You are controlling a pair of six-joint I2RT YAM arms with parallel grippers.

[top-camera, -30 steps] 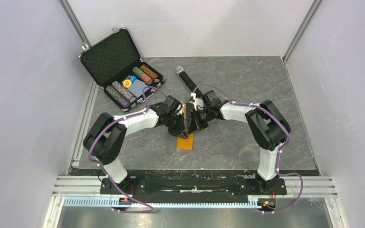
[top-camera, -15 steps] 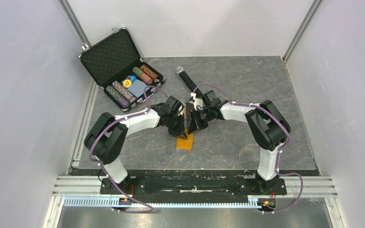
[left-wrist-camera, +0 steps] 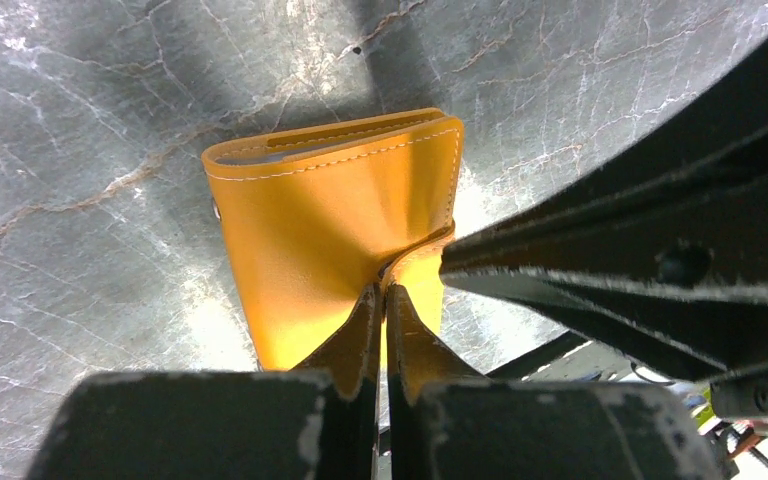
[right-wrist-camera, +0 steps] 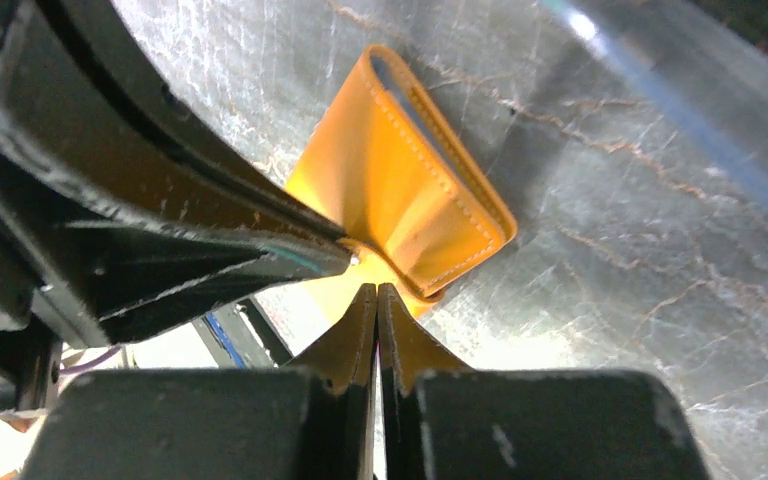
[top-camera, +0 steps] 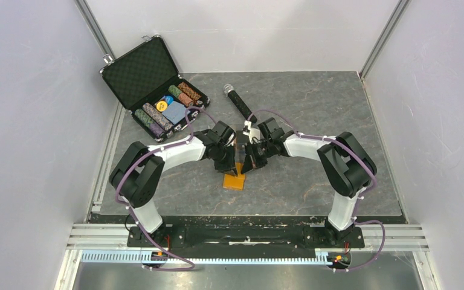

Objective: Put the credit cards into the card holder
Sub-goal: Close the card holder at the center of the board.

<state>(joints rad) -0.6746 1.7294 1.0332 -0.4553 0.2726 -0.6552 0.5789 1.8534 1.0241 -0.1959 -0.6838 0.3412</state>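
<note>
The orange card holder (top-camera: 235,180) lies folded on the grey table between both arms. It shows in the left wrist view (left-wrist-camera: 330,230), a strip of light blue lining at its far edge, and in the right wrist view (right-wrist-camera: 400,190). My left gripper (top-camera: 234,164) (left-wrist-camera: 384,292) is shut on the holder's near orange edge. My right gripper (top-camera: 245,163) (right-wrist-camera: 376,288) is shut, tips against the holder's near corner, close beside the left fingers. No credit card shows in any view.
An open black foam-lined case (top-camera: 147,75) with poker chips stands at the back left. A black microphone (top-camera: 237,101) lies behind the grippers. Grey walls enclose the table on three sides.
The right arm has shifted slightly toward the card holder, its gripper a little higher. The left arm and the holder have barely moved.
</note>
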